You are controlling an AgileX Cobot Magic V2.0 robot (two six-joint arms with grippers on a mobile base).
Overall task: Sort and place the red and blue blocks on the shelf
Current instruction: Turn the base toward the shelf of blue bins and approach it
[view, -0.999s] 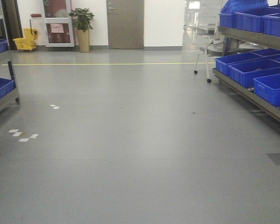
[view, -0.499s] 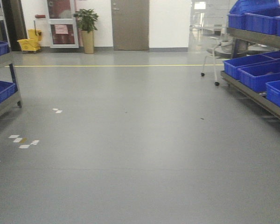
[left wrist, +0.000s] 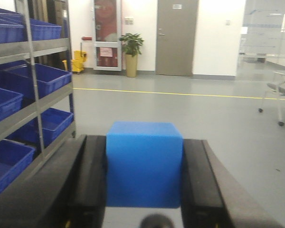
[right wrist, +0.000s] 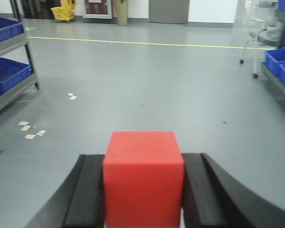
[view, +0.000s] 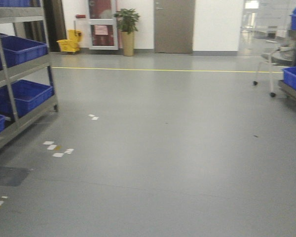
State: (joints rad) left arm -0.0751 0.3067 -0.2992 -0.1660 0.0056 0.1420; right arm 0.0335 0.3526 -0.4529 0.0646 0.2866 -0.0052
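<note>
My left gripper [left wrist: 143, 142] is shut on the blue block [left wrist: 144, 164], a plain cube pressed between both black pads. My right gripper [right wrist: 143, 159] is shut on the red block [right wrist: 143, 178], held the same way. The steel shelf [view: 20, 74] with large blue bins stands at the left of the front view. It also shows at the left of the left wrist view [left wrist: 38, 95] and at the far left of the right wrist view [right wrist: 12, 90]. Neither gripper shows in the front view.
A second rack with blue bins [view: 295, 79] stands at the right edge, with a wheeled chair [view: 266, 69] beside it. A yellow mop bucket [view: 69, 43], a potted plant [view: 126, 29] and a door [view: 173, 24] line the far wall. White floor marks [view: 56, 148] lie near the left shelf.
The front view has swung to the left. The left shelf has come much further into view and the right rack has slid toward the right edge.
</note>
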